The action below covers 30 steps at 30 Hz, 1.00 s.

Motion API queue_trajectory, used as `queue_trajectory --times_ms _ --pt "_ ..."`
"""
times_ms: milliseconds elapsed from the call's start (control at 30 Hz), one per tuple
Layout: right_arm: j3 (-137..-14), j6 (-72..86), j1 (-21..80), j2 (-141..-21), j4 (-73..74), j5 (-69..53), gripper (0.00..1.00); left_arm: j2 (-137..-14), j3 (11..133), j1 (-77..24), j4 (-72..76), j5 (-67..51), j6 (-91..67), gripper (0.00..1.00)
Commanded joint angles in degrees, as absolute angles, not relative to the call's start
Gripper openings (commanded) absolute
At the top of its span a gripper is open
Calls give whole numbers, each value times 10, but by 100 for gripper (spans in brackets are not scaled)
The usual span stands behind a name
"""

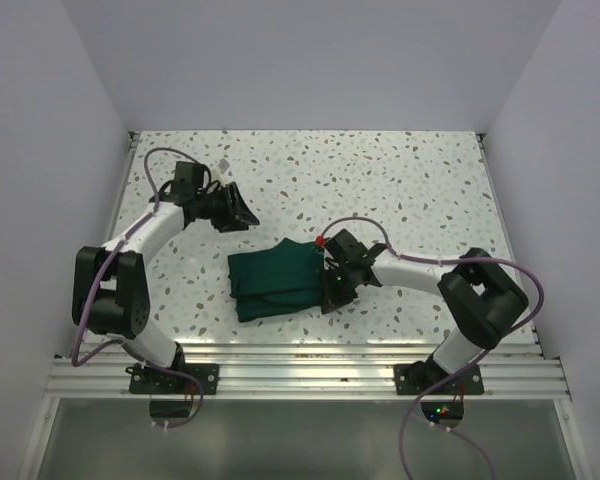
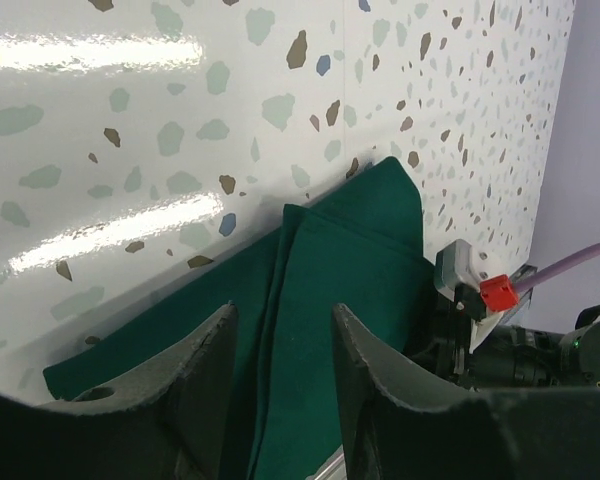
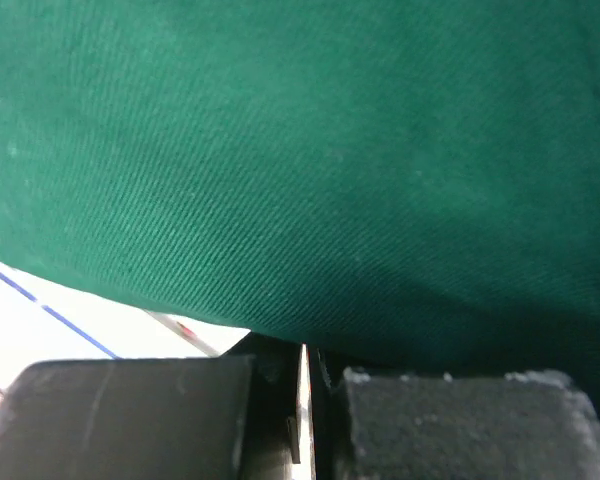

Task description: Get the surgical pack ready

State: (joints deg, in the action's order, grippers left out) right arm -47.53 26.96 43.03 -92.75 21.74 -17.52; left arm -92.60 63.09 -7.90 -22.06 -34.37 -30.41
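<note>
Surgical pack [image 1: 275, 278]: your folded dark green bundle lies flat near the centre of the speckled surface [image 1: 400, 180], layered edges showing.

Left hand [image 1: 242, 212]: you find it at the pack's 11 o'clock, apart from the cloth, spread, with nothing between its halves.

Right hand [image 1: 332, 288]: it sits at the pack's 4 o'clock edge, against the cloth, pressed together. You cannot tell whether any fabric is caught in it.
</note>
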Motion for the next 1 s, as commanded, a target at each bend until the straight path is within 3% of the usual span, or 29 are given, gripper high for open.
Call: queue_trajectory --times_ms 0,200,400,533,567,667,967 --pt "-510 305 430 -962 141 -117 0 -893 637 -80 -228 -331 -294 47" --pt "-706 263 425 -1068 225 -98 0 -907 671 -80 -272 -324 -258 53" --pt "-771 240 367 -1062 291 -110 0 -957 724 -79 -294 -302 -230 56" --pt "-745 232 326 -1000 326 -140 15 -990 776 -77 -359 -213 -214 57" --pt "-739 222 321 -991 333 -143 22 -997 783 -76 -369 -177 -213 58" --pt "-716 208 320 -951 361 -151 34 -1011 777 -73 -366 -178 -208 60" --pt "-643 235 317 -889 361 -185 44 -1049 751 -39 -330 -225 -154 69"
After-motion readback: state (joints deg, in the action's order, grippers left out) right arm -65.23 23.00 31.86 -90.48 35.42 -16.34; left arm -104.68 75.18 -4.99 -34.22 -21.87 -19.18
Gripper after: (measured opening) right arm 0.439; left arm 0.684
